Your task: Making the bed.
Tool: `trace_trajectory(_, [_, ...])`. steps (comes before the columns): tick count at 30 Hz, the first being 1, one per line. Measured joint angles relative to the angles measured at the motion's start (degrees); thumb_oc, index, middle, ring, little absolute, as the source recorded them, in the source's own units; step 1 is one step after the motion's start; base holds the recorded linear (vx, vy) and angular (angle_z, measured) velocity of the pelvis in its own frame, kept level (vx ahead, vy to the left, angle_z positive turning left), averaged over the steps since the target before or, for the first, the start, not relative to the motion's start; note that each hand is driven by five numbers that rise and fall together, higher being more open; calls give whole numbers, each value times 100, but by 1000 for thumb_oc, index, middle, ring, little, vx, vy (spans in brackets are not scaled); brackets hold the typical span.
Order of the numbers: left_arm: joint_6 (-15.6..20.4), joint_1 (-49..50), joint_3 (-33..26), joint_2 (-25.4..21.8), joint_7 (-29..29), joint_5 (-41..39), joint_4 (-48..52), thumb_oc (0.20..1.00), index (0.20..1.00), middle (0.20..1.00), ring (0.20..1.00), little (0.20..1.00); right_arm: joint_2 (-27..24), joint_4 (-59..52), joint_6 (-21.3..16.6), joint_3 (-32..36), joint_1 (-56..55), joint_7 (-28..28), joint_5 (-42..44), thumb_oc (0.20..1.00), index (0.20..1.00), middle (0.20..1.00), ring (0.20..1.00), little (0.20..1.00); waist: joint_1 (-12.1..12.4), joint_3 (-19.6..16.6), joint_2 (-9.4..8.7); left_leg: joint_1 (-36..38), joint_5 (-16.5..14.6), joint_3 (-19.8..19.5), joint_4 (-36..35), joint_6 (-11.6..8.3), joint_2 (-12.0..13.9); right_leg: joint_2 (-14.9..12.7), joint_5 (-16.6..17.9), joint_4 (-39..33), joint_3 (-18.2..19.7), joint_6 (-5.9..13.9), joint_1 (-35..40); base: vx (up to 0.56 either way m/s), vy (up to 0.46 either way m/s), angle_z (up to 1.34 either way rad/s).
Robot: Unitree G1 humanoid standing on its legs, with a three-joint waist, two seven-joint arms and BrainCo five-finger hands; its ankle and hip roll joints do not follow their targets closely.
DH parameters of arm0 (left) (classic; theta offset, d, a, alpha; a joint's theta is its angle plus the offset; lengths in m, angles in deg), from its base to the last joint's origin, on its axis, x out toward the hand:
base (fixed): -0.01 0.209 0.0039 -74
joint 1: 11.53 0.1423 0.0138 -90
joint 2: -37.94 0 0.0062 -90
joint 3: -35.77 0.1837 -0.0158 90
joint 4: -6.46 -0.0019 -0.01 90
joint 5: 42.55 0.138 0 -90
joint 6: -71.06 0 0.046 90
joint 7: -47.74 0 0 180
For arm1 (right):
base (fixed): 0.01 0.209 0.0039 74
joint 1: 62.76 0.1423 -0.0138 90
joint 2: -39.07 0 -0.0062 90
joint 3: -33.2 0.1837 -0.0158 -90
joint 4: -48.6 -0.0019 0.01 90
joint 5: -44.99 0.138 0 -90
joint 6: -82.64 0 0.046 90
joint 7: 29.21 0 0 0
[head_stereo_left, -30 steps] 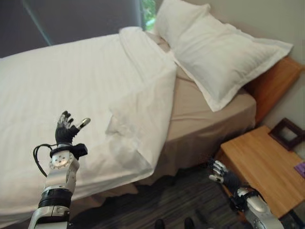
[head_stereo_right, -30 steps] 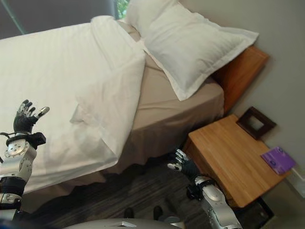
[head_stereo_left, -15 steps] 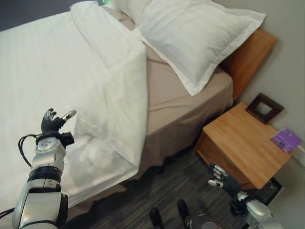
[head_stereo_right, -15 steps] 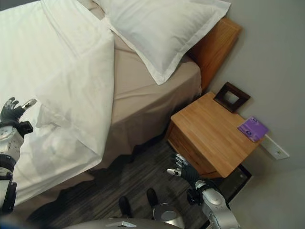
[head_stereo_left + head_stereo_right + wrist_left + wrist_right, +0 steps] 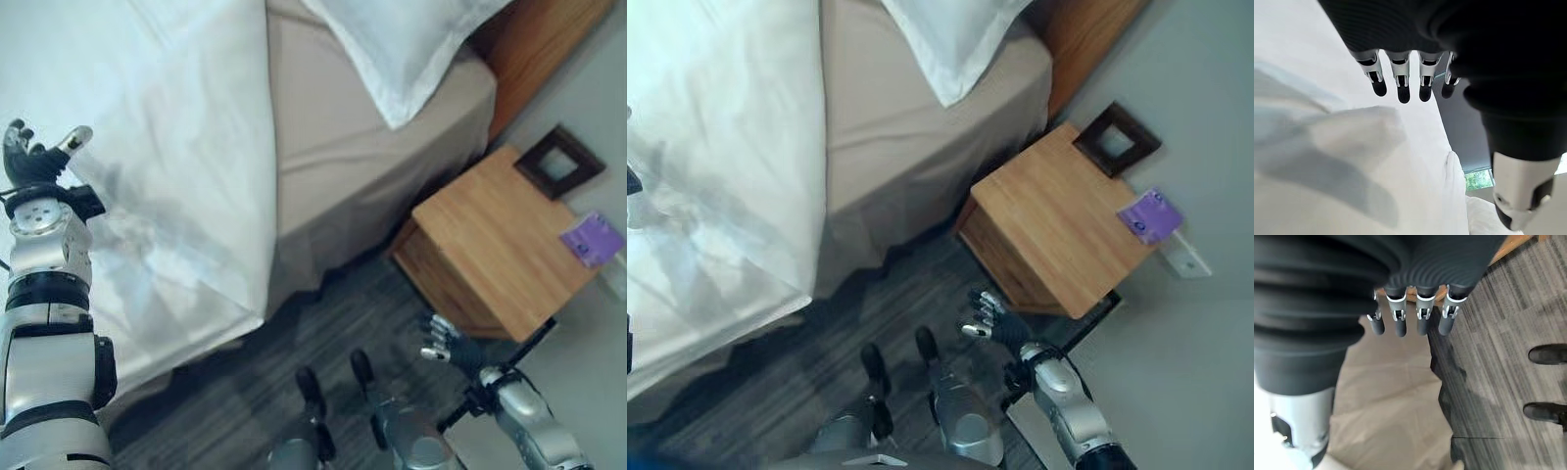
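Note:
The white duvet (image 5: 167,147) covers the left of the bed, its turned-back edge hanging over the side toward the floor. Beside it the tan fitted sheet (image 5: 343,147) lies bare, with a white pillow (image 5: 411,49) at the head. My left hand (image 5: 34,162) is raised over the duvet's near part; its fingers (image 5: 1400,83) are straight, hold nothing and stand apart from the cloth (image 5: 1352,147). My right hand (image 5: 449,348) hangs low over the floor by the nightstand, with its fingers (image 5: 1420,313) relaxed and empty.
A wooden nightstand (image 5: 500,235) stands to the right of the bed, carrying a dark picture frame (image 5: 560,164) and a purple booklet (image 5: 591,238). The wooden headboard (image 5: 549,39) meets the grey wall. Dark striped floor (image 5: 294,323) lies between bed and nightstand.
The camera has tipped down and toward the floor, so the bed has slid up in the view. Both hands have moved lower and sideways: the left raised and open, the right low and open.

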Motion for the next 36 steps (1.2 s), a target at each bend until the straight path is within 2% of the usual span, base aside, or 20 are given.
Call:
trace_trajectory(3, [6,-91,21,5,-355,11,-88,1000,1000,1000,1000,1000,-1,138,-39,49,-3,-242,7,1000,1000,1000,1000,1000,-58,367,-162,-47,8,21,0,10,24,28,12,0,36,-4,-69,-37,-50,-8])
trace_trajectory(5, [115,-393,147,-4,-647,7,-190,1000,1000,1000,1000,1000,13,110,-245,52,80,-419,48,1000,1000,1000,1000,1000,-75,433,-177,-287,28,17,1,-1,46,47,31,2,24,-7,-305,-36,-66,1])
trace_trajectory(7, [226,-583,381,-3,-642,6,-464,1000,1000,1000,1000,1000,69,126,-258,-7,165,-500,49,1000,1000,1000,1000,1000,-74,474,-161,-340,39,0,0,-10,60,61,38,2,5,-15,-355,-12,-26,3])
trace_trajectory(9, [177,-826,589,6,-616,6,-701,1000,1000,1000,1000,1000,96,191,-247,-161,285,-543,47,1000,1000,1000,1000,1000,-70,480,-147,-340,43,-4,0,-17,71,76,38,1,-3,-16,-355,0,0,0])
trace_trajectory(10, [80,-933,662,3,-602,8,-748,492,492,492,492,492,144,191,-243,-208,319,-551,46,1000,1000,1000,1000,1000,-67,484,-141,-340,47,-7,0,-24,76,83,43,1,-10,-23,-355,0,0,0])
trace_trajectory(11, [29,-975,712,-3,-588,9,-755,200,200,200,200,200,166,182,-243,-246,338,-550,45,1000,1000,1000,1000,1000,-63,484,-139,-340,51,-8,0,-31,77,84,46,1,-10,-27,-355,0,0,0])
trace_trajectory(13, [-48,-1006,947,52,-532,33,-637,203,203,203,203,203,184,167,-223,-354,324,-530,38,1000,1000,1000,1000,1000,10,476,-121,-328,66,6,0,-36,70,79,72,1,3,-30,-352,5,10,2])
trace_trajectory(14, [-118,-1059,1346,68,-504,81,-372,329,329,329,329,329,224,195,-214,-344,326,-526,34,1000,1000,1000,1000,1000,68,474,-116,-302,86,8,1,-18,55,62,81,1,-10,-19,-323,6,15,6])
trace_trajectory(15, [-168,-1083,1503,80,-427,119,-157,200,200,200,200,200,234,195,-208,-344,327,-511,27,1000,1000,1000,1000,1000,109,471,-111,-284,94,9,2,-9,38,47,85,1,-10,-15,-306,5,22,5])
trace_trajectory(18, [-209,-1078,2077,316,-142,131,999,200,200,200,200,200,236,205,-155,-348,348,-473,-6,1000,1000,1000,1000,1000,194,468,-104,-138,108,11,2,7,-30,-26,91,1,-18,-4,-151,5,8,3])
trace_trajectory(21, [-147,-1076,2595,748,277,117,1918,200,200,200,200,200,238,224,-150,-329,357,-465,-8,1000,1000,1000,1000,1000,161,440,-43,45,106,17,2,6,-104,-110,55,0,-31,50,29,5,6,3])
trace_trajectory(24, [-120,-1102,2824,1456,486,103,2296,200,200,200,200,200,239,310,-137,-337,364,-421,-9,1000,1000,1000,1000,1000,58,337,137,98,103,23,1,3,-166,-176,58,1,-32,82,99,5,-5,1])
trace_trajectory(27, [-102,-1073,3291,2207,467,66,3018,200,200,200,200,200,234,474,-67,-329,408,-378,-23,1000,1000,1000,1000,1000,-122,267,374,204,104,1,0,5,-213,-219,76,1,-27,108,206,4,-3,-2])
trace_trajectory(29, [-102,-961,3317,2401,451,62,3085,200,200,200,200,200,231,455,-46,-337,417,-374,-25,1000,1000,1000,1000,1000,-234,225,450,288,98,14,0,-3,-211,-220,71,1,12,113,275,24,-5,-5])
trace_trajectory(31, [-100,-678,2988,2730,330,35,3074,200,200,200,200,200,146,446,4,-316,363,-369,-160,1000,1000,1000,1000,1000,-280,77,699,321,82,11,-1,-24,-197,-209,65,1,4,120,309,0,0,0])
trace_trajectory(32, [-99,-614,2969,2713,329,19,3075,200,200,200,200,200,137,443,5,-313,358,-369,-216,1000,1000,1000,1000,1000,-288,47,748,326,76,9,-1,-33,-188,-201,66,1,3,119,312,0,0,0])
trace_trajectory(36, [-83,-80,2767,2869,323,7,3075,200,200,200,200,200,119,423,19,-228,313,-363,-230,1000,1000,1000,1000,1000,-314,-6,806,497,31,84,-1,-94,-169,-181,28,1,45,145,458,17,-6,-5])
